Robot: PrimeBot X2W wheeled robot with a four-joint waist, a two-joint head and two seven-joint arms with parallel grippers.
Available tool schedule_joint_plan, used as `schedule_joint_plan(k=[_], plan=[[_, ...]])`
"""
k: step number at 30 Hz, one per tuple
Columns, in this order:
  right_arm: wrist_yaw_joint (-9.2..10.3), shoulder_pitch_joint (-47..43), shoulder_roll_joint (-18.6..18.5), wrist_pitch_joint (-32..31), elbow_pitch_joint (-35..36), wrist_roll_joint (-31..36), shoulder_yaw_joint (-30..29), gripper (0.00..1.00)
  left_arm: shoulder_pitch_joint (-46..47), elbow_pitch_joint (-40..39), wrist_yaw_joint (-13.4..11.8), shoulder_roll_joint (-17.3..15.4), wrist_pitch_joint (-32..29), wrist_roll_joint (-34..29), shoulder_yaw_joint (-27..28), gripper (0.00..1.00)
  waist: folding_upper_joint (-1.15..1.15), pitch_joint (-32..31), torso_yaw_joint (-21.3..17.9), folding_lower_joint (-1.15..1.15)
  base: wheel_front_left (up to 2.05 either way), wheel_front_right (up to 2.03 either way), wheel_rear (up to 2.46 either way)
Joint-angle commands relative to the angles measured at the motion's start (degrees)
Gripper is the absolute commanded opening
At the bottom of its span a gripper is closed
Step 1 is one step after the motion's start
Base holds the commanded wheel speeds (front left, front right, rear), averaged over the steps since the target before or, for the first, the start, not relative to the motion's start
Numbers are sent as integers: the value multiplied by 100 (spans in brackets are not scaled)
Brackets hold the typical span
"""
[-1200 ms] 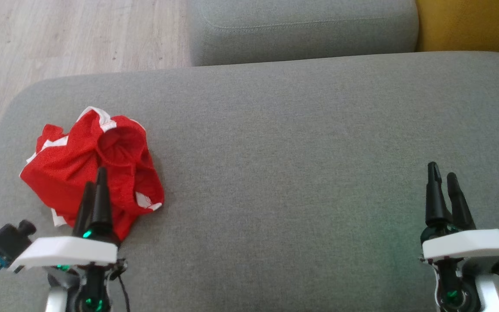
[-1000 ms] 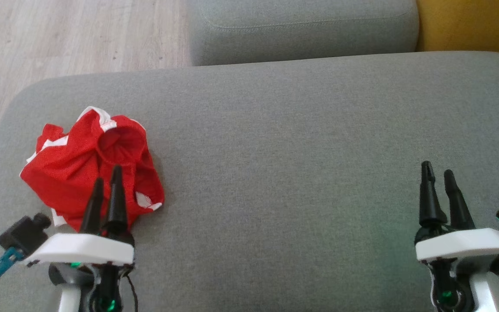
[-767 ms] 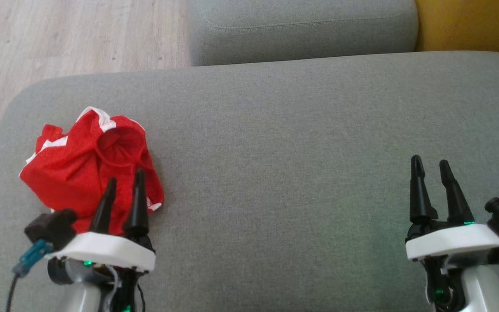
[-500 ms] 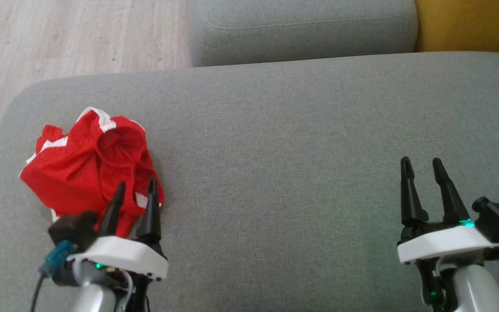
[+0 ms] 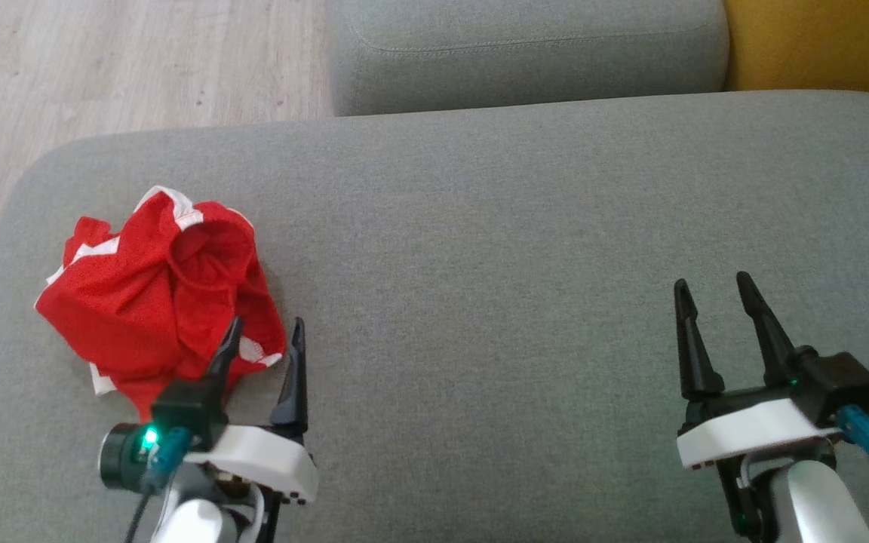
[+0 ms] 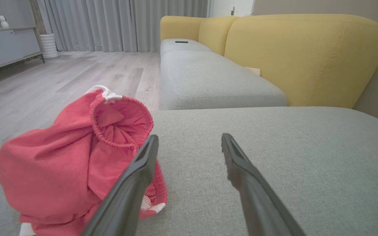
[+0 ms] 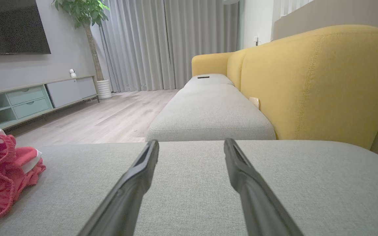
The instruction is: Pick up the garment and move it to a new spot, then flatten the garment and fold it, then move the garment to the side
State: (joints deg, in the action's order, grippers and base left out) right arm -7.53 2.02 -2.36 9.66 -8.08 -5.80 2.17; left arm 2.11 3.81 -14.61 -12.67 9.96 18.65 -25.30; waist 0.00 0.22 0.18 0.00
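The garment (image 5: 155, 294) is a crumpled red mesh piece with white trim and an elastic waistband, lying bunched near the left end of the grey sofa cushion (image 5: 495, 241). My left gripper (image 5: 266, 328) stands open at the heap's near right corner, its left finger over the red cloth and its right finger over bare cushion. From the left wrist, the garment (image 6: 77, 164) lies left of the open left gripper (image 6: 189, 141), nothing between the fingers. My right gripper (image 5: 711, 286) is open and empty over bare cushion far right. The right wrist view has the garment (image 7: 2, 170) at the left edge, right gripper (image 7: 191, 146) open.
A second grey seat cushion (image 5: 525, 53) lies beyond the one in front, with the yellow backrest (image 5: 819, 41) along the right. Wooden floor (image 5: 125, 60) drops off past the cushion's left and far edges. A low cabinet (image 7: 34, 98) stands across the room.
My left gripper has slid right, from over the garment's middle to its right corner, and its wrist has turned. The right gripper has drifted left and turned too. The garment has not moved.
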Motion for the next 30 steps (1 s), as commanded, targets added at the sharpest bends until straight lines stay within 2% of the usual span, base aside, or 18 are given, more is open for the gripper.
schedule_joint_plan(k=[1, 7, 11, 14, 18, 24, 30], plan=[[3, 324, -44, 114, 232, 228, 160, 100, 329, -226, -78, -131, 87, -191, 66, 100, 0, -3, 0, 0, 0, 0, 0], [4, 309, -46, 199, 276, 493, 202, 100, 358, -259, -181, -218, 171, -423, -137, 100, 0, -13, 1, 0, 0, 0, 0], [4, 277, -47, 267, 306, 271, 199, 100, 241, -319, -87, -29, 239, -148, 59, 100, 0, -16, 8, 0, 0, 0, 0], [4, 258, -48, 317, 295, -31, 201, 100, 156, -420, 189, 129, 289, -100, 319, 100, 0, -21, 16, 0, 0, 0, 0], [4, 220, -49, 386, 193, -465, 181, 100, -23, -380, 679, 416, 357, -100, 707, 100, 0, -40, 19, 0, 0, 0, 0], [4, 208, -51, 487, -164, -928, 235, 100, -204, -163, 1337, 767, 458, -406, 1179, 100, 0, -76, 14, 0, 0, 0, 0], [4, 248, -52, 534, -314, -917, 292, 100, -256, 4, 1737, 932, 504, -683, 1479, 100, 0, -56, -12, 0, 0, 0, 0]])
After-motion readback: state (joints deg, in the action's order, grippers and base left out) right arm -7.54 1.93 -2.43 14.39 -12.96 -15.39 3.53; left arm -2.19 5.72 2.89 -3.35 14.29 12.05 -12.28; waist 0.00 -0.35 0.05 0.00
